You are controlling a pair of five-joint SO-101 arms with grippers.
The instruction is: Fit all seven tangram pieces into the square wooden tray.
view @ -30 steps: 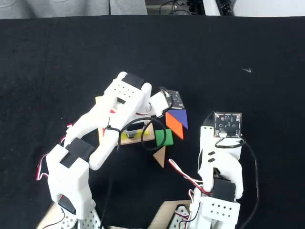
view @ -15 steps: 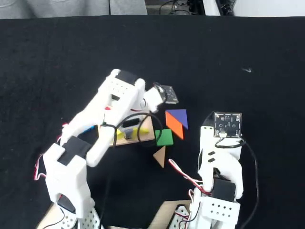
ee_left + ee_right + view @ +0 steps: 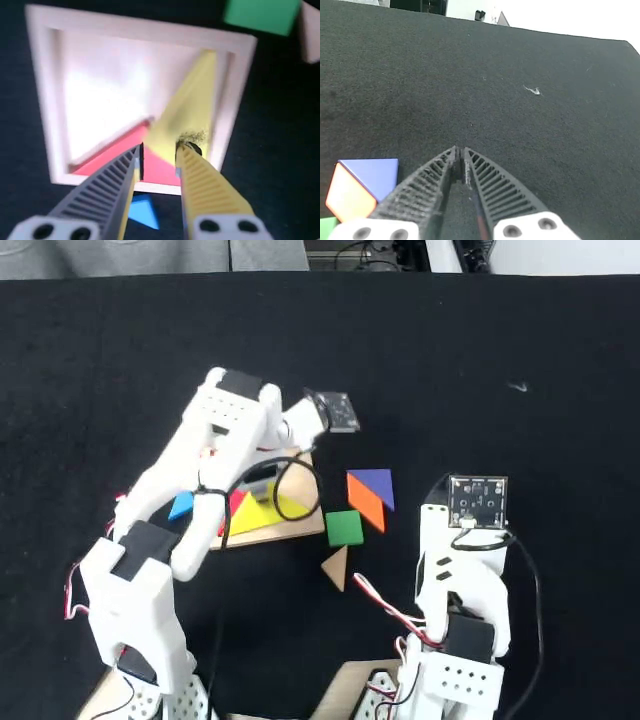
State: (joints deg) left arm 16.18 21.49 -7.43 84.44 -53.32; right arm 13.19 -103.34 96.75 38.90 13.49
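1. Over the tray (image 3: 140, 25), the left gripper (image 3: 159, 150) hangs with its jaws narrowly parted and nothing between them, the tips above the seam where the yellow triangle (image 3: 190, 110) meets the red triangle (image 3: 112, 150).
2. Both triangles appear seated inside the tray. A small blue triangle (image 3: 181, 506) lies just beside one edge. The green square (image 3: 345, 527), orange parallelogram (image 3: 366, 502), dark blue triangle (image 3: 375, 483) and tan triangle (image 3: 336, 567) lie off the opposite side.
3. Best to lift straight up before swinging away, so neither finger nudges the yellow triangle, then widen the jaws for the next piece.
4. Well apart from the tray, the right gripper (image 3: 459, 152) is pinched closed on nothing.
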